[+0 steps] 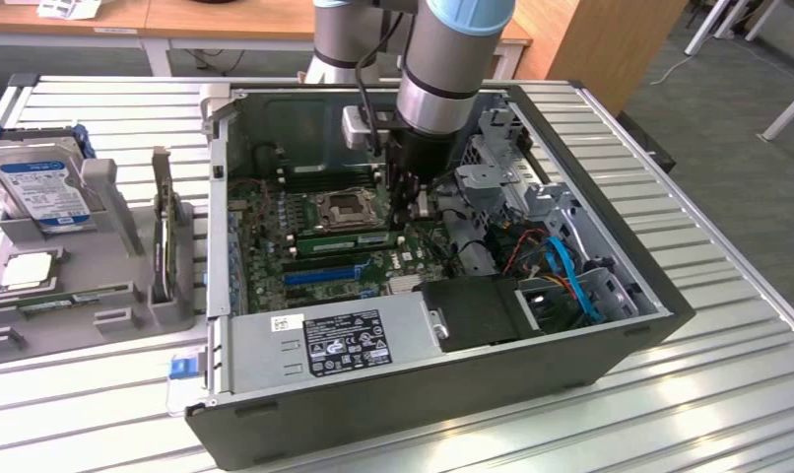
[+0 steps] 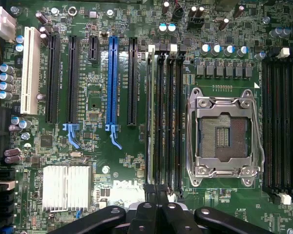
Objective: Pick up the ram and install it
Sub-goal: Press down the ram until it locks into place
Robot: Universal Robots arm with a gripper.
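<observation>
In the exterior view, the open computer case [image 1: 529,325] lies on the slatted table [image 1: 712,296], and the arm reaches down into it near its middle. The gripper [image 1: 408,209] hangs low over the motherboard [image 1: 259,256], just beside the processor socket [image 1: 345,209]. A long green stick, which I take to be the ram [image 1: 345,239], sits along a slot next to this socket, on the side toward the power supply [image 1: 338,340]. The gripper is over one end of the stick. I cannot tell if they touch. On the grey holder [image 1: 108,197], beyond the case toward the exterior view's left, the hard drive [image 1: 42,187] stands upright.

In the wrist view, the ram [image 2: 150,117] shows edge-on as a thin pale line in the memory slot farthest from the processor socket [image 2: 223,131], next to the black expansion slot [image 2: 132,80]. The gripper [image 2: 158,195] is at one end of this bank of slots. Whether the pincer is open or closed, and whether it holds anything, I cannot tell.

I judge the ram to be already placed in its slot. Whether it is fully pressed in and latched is not clear.
</observation>
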